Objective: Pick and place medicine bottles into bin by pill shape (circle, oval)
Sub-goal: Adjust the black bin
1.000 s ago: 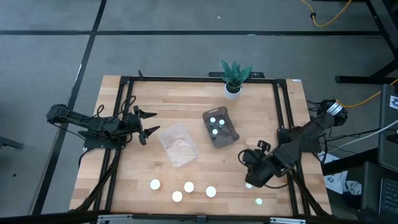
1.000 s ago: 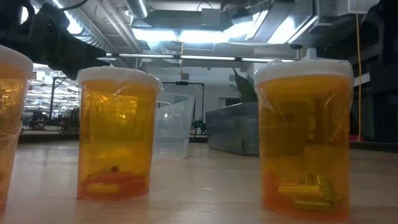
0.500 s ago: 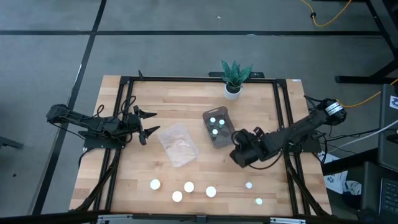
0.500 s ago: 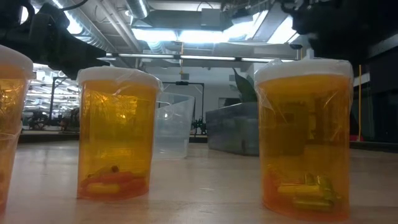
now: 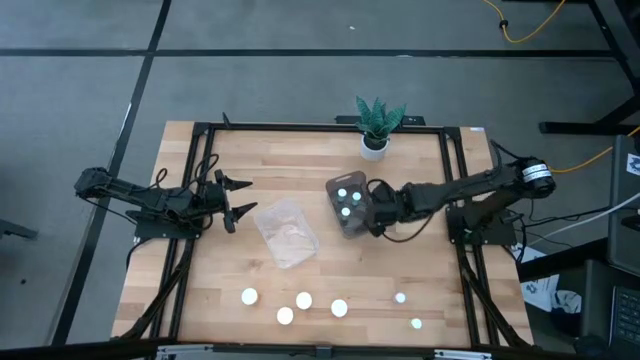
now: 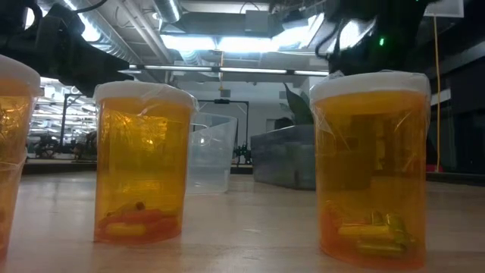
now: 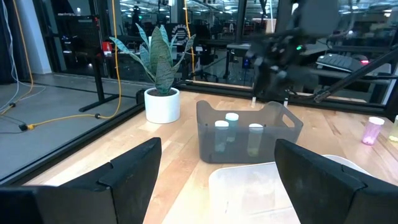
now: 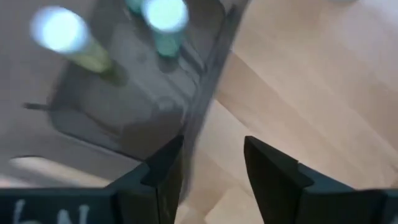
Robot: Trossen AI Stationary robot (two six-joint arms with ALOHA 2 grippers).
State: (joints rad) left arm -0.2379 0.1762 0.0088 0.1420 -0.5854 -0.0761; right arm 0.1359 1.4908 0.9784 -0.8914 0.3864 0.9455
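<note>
Our right gripper [image 5: 375, 212] hung over the grey bin's [image 5: 355, 230] edge, fingers half apart, gripping nothing we saw. Bottles [image 5: 342, 193] stood inside. Next, we judged, came a reach to the front-row bottles [image 5: 303, 300]. Left gripper [image 5: 237, 197] waited wide open beside the clear bin [image 5: 287, 232]; plant [image 5: 377, 122] well clear.

Leftmost amber bottle [image 6: 9, 152] edge-cropped

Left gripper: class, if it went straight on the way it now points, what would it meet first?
Probably the clear tray, lying just ahead of the open left gripper, with the grey bin behind it. Height is unclear, so the fingers might pass above the tray's rim.
</note>
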